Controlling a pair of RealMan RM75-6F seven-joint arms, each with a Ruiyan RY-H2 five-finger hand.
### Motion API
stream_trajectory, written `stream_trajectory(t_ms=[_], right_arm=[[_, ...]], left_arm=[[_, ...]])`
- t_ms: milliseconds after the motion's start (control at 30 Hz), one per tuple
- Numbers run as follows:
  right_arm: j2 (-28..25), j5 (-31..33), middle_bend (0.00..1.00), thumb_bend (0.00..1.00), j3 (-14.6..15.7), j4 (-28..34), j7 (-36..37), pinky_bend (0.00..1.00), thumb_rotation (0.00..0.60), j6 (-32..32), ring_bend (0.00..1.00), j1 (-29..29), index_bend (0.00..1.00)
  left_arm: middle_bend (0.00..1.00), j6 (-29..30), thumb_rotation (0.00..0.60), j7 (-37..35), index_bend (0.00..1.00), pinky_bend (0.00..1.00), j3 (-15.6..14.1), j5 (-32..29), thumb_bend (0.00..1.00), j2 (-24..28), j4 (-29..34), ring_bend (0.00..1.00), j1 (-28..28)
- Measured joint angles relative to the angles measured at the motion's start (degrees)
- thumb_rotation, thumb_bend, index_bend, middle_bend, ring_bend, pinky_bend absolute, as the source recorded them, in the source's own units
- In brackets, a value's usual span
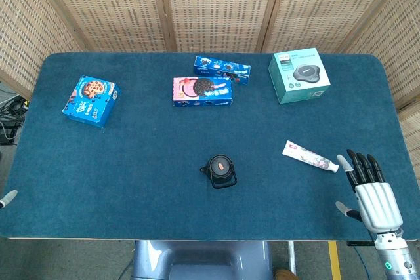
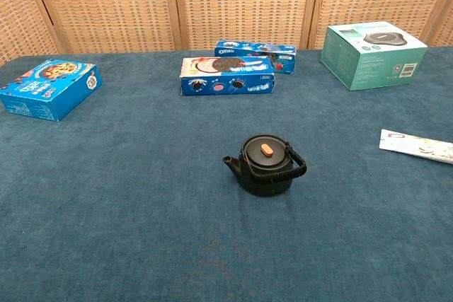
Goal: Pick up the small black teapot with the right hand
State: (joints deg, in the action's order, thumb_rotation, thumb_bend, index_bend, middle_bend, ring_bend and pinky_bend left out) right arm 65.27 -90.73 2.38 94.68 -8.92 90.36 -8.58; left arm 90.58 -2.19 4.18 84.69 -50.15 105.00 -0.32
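Observation:
The small black teapot (image 1: 220,170) (image 2: 265,165) stands upright near the middle of the blue table, its spout to the left and an orange knob on its lid. My right hand (image 1: 367,191) hovers at the table's front right corner, fingers spread and holding nothing, well to the right of the teapot. Only a fingertip of my left hand (image 1: 8,197) pokes in at the left edge of the head view, so its pose is hidden. Neither hand appears in the chest view.
A toothpaste tube (image 1: 310,156) (image 2: 419,146) lies between the teapot and my right hand. At the back stand a teal box (image 1: 298,75) (image 2: 373,54), two Oreo boxes (image 1: 202,90) (image 1: 222,69) (image 2: 228,76) (image 2: 256,51) and a blue cookie box (image 1: 91,100) (image 2: 48,89).

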Motion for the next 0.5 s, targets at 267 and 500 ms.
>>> stream_trajectory(t_ms=[267,500], right_arm=[[0.29,-1.69,0.0,0.0,0.02,-0.07,-1.18,0.0,0.6,-1.56,0.0,-0.03,0.0],[-1.5,-5.73,0.07,0.0,-0.83,3.46,-2.88,0.0,0.6,-9.16,0.04,-5.92,0.09]], left_arm=[[0.0,0.18,0.6,-0.69,0.0,0.0,0.15,-0.13,0.0,0.14,-0.43,0.0,0.0],[0.0,-1.14,0.6,0.24,0.0,0.0,0.66,-1.56,0.0,-0.04,-0.09,0.0,-0.81]])
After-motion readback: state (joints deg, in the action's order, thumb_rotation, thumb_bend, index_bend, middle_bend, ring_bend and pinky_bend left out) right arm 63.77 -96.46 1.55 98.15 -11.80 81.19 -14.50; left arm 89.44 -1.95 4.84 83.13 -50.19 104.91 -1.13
